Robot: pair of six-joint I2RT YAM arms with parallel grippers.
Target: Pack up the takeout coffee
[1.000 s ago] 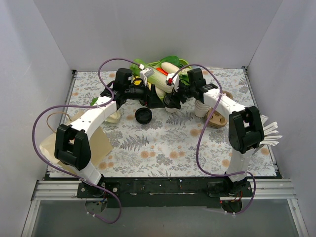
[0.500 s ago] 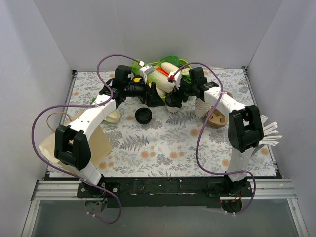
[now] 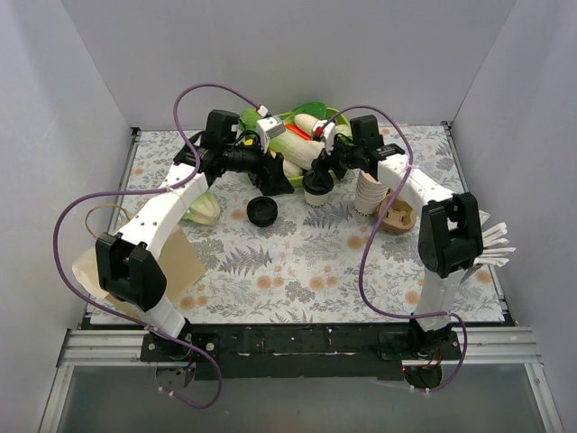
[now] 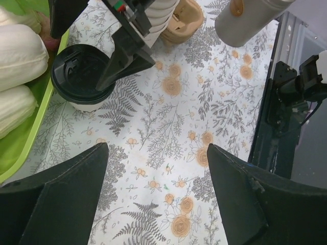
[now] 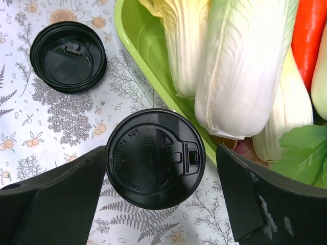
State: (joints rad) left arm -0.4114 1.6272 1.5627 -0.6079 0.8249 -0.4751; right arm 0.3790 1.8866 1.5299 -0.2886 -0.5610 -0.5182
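right pincer (image 5: 161, 149) hangs spread around the lidded takeout coffee (image 5: 152, 168).

Plain grey walls (image 3: 297, 54), floral tabletop (image 3: 297, 271) (ferns, blossoms)

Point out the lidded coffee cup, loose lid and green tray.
lidded coffee cup (image 5: 156, 158), right wrist view, lid centre.
loose lid (image 5: 68, 56), right wrist view, its middle.
green tray (image 5: 140, 41), right wrist view, bare wall.
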